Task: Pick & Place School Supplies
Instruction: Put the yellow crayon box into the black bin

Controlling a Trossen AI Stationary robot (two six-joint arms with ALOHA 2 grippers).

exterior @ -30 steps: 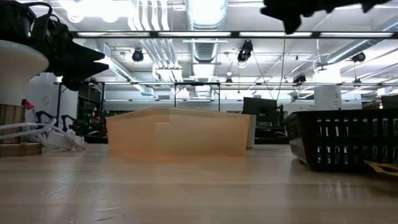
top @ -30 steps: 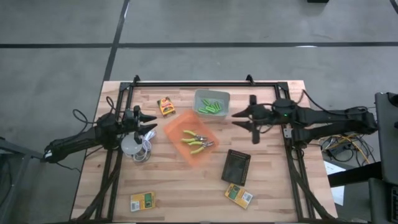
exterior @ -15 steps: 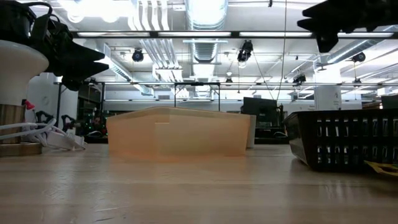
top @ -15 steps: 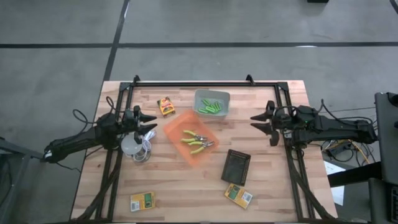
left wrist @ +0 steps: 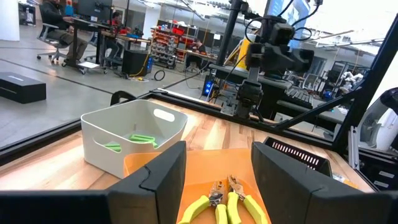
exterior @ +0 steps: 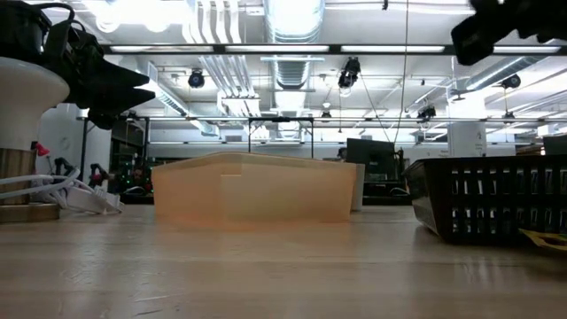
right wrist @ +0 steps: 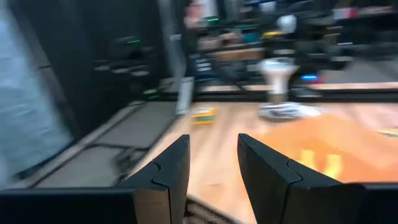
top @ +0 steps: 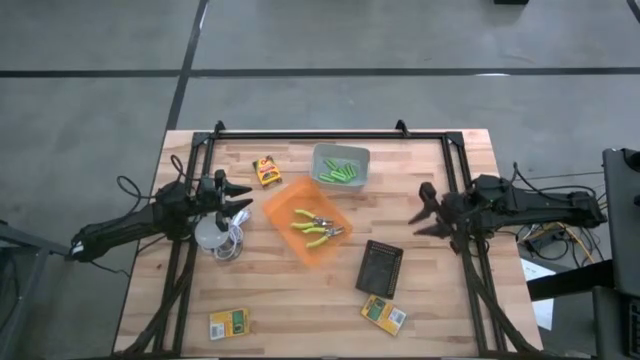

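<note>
Green-handled pliers (top: 316, 226), two, share the orange bin (top: 283, 222); both pincers, left (top: 240, 196) and right (top: 424, 210), released.

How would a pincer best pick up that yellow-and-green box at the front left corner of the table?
Probably from straight above, closing across the two long edges of the yellow-and-green box. It lies flat and alone on the table, so the narrow span is easiest to pinch.
</note>
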